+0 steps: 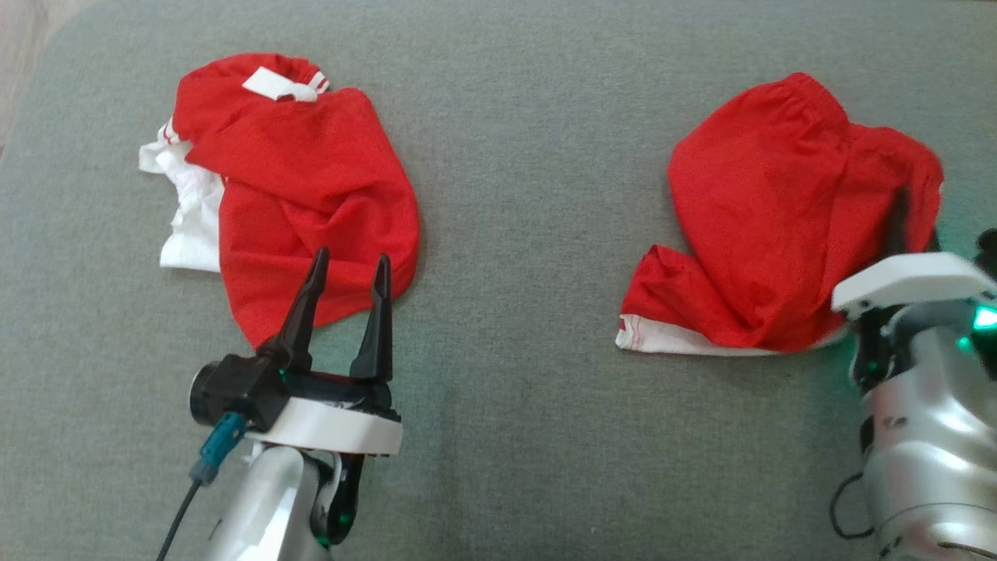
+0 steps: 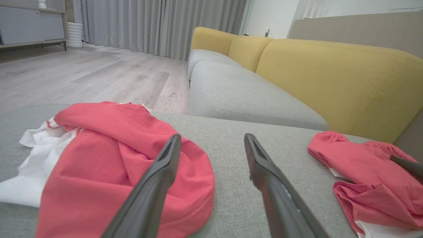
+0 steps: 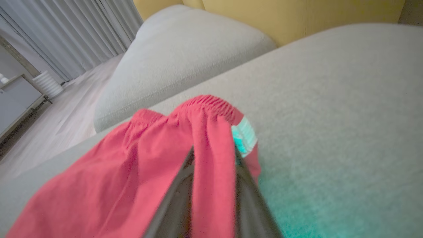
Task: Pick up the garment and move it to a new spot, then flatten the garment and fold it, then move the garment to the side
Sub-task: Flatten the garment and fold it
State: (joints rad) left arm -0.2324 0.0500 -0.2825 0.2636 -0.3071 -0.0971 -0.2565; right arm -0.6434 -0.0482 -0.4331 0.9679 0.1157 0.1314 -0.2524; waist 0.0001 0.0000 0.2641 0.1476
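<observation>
Crumpled red cloth garment with gathered elastic waist on nubby grey sofa cushion, right gripper fingers narrow, apparently pinching a fold, left gripper fingers wide by second red-and-white garment.

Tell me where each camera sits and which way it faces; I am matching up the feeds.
Head view: on the head, facing down at the grey cushion, left garment and right garment; left gripper lower left, right forearm lower right.
Left wrist view: on the left wrist, looking low along its open fingers towards the yellow backrest.
Right wrist view: on the right wrist, the right gripper straddling a fold of the right garment.
Shared: head and left wrist views both show both garments.
</observation>
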